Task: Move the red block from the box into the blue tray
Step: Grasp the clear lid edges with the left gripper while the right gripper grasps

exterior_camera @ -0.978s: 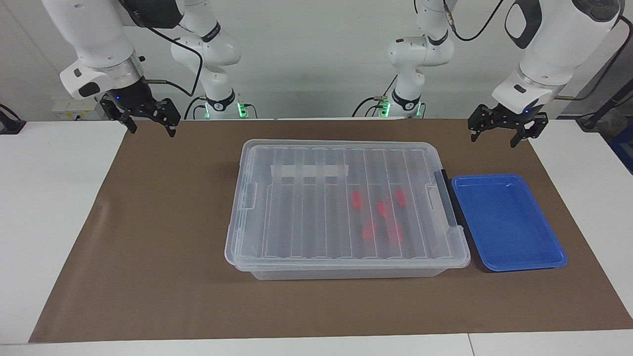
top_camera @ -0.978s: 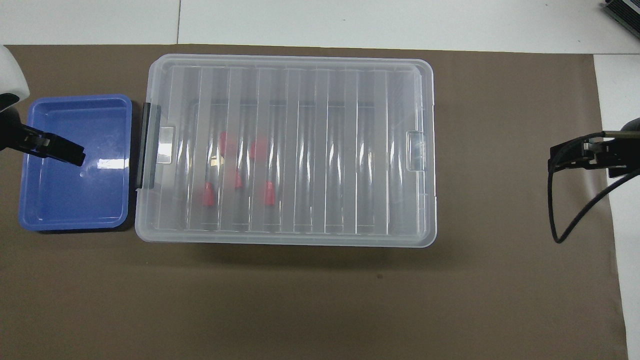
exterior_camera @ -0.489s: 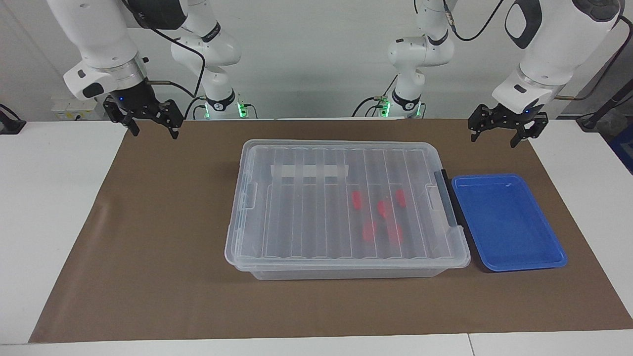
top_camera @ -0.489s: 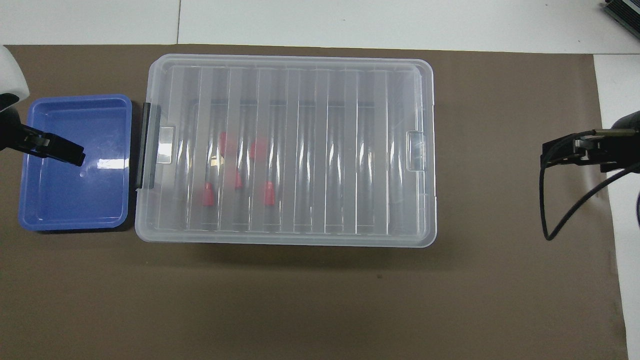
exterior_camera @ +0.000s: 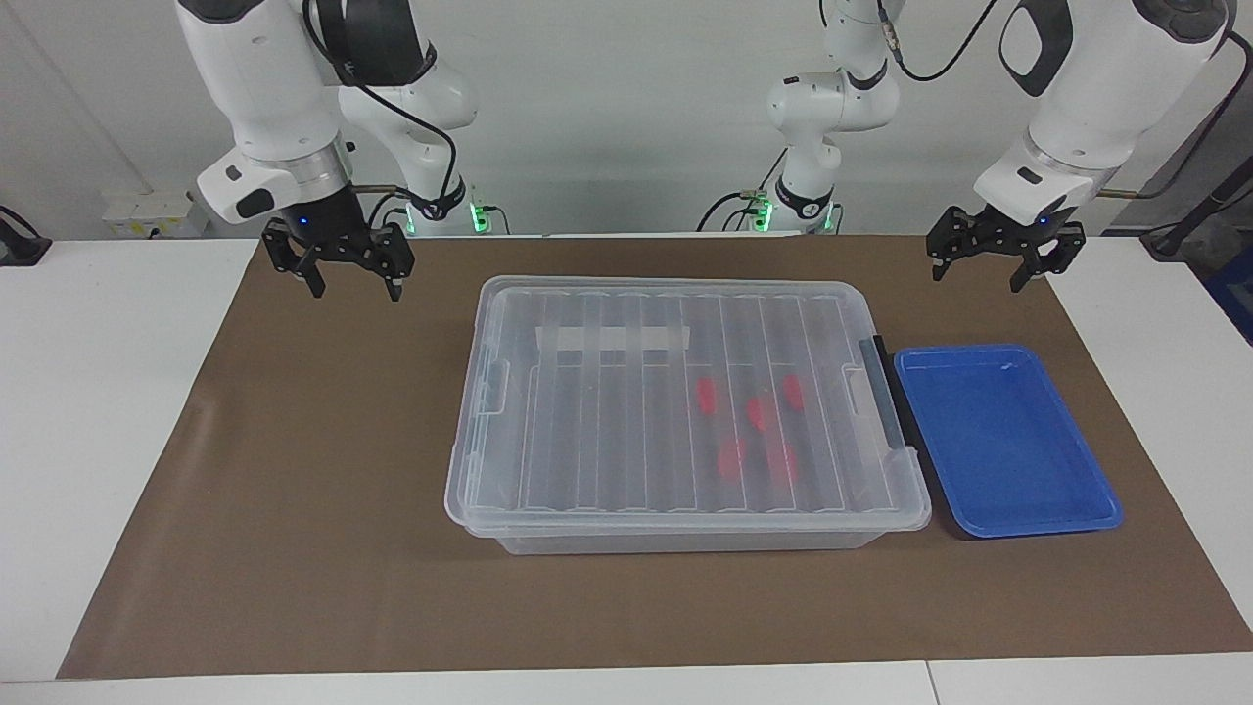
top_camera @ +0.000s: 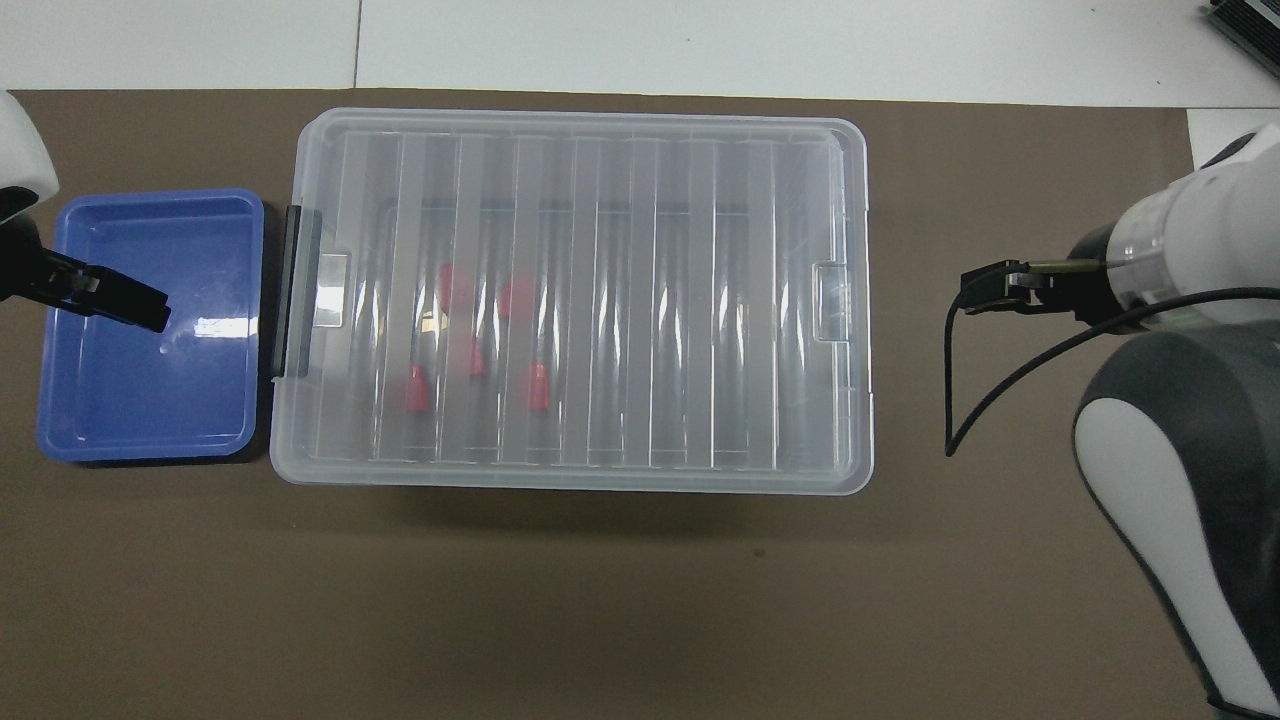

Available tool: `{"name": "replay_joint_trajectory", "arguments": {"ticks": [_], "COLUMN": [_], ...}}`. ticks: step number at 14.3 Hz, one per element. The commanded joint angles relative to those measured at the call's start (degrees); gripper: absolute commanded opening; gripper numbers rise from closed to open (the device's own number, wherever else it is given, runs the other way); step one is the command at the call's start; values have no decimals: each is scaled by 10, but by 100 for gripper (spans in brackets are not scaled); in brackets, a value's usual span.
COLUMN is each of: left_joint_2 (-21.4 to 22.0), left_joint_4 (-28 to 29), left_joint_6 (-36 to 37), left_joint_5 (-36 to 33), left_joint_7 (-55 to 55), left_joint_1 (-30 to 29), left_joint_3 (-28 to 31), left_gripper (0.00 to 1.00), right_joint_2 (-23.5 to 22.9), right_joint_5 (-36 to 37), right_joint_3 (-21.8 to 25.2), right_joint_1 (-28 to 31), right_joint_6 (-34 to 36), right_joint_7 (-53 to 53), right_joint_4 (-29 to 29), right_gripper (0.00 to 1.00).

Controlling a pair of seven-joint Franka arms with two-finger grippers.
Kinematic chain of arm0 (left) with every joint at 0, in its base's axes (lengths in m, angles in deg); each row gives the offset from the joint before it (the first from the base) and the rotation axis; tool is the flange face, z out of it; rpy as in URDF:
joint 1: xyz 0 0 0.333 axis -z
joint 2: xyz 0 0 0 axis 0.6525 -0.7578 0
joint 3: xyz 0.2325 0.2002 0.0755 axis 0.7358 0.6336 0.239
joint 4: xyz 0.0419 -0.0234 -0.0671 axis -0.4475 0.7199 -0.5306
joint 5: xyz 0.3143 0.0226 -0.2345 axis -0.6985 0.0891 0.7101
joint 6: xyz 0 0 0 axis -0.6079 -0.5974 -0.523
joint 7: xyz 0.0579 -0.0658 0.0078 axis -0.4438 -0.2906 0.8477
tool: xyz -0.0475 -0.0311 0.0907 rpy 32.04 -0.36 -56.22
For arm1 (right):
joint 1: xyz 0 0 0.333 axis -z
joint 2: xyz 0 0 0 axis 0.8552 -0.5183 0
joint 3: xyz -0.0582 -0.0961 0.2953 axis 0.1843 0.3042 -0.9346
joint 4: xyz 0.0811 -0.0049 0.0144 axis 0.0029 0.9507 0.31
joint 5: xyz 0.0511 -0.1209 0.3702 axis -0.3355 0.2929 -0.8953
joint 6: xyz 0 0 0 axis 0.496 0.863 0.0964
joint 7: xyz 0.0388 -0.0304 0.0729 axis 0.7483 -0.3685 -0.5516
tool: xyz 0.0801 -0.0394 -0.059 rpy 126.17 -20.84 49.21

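Box (exterior_camera: 685, 411) sits mid-table on the brown mat (exterior_camera: 294, 490), ribbed clear lid (top_camera: 570, 300) on, black latch (exterior_camera: 886, 401) at the end toward the left arm. Five red blocks are inside, seen through the lid, clustered in the half toward the left arm's end; the red block (exterior_camera: 705, 395) nearest the robots lies flat on the box floor, the others (exterior_camera: 756, 413) close around it. Blue tray (exterior_camera: 1008, 441) is on the mat just beside the latch end of the box, nothing in it. Left end effector (exterior_camera: 998, 262) hangs in the air over the mat at the left arm's end, fingers apart, holding nothing; in the overhead view its tip (top_camera: 100, 295) overlaps the blue tray's outline, but the facing view shows it raised well above the table and touching nothing. Right end effector (exterior_camera: 350, 279) hangs over bare mat near the robots' edge, toward the right arm's end and clear of the box, fingers apart, nothing held. Table (exterior_camera: 98, 392) is white around the mat.
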Motion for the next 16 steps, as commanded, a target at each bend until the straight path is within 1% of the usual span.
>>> {"name": "replay_joint_trajectory", "arguments": {"ticks": [1,5,9,10,12,14,16], "left_joint_2": [16,20,23,26,29,33,33], "left_joint_4": [14,15,22,27,42,49,49], "left_joint_6": [1,9,1,-5,-35,-53,-54], "left_joint_5": [2,2,4,5,5,5,5], "left_joint_7": [-6,-5,-12,-29,-116,-185,-246], "left_joint_1": [0,6,9,9,17,49,84], "left_joint_3": [1,0,-2,-3,-6,-5,-6], "left_gripper": [100,100,100,100,100,100,100], "right_joint_2": [-21,-63,-76,-80,-83,-82,-81], "right_joint_5": [-5,-4,-4,-4,-3,2,5], "right_joint_3": [-28,-47,-47,-47,-47,-47,-46], "right_joint_1": [4,1,1,-1,-1,-1,0], "right_joint_6": [-55,-101,-121,-122,-120,-113,-101], "right_joint_7": [33,40,34,33,31,30,19], "right_joint_4": [21,28,46,47,49,50,50], "right_gripper": [100,99,98,98,98,98,98]}}
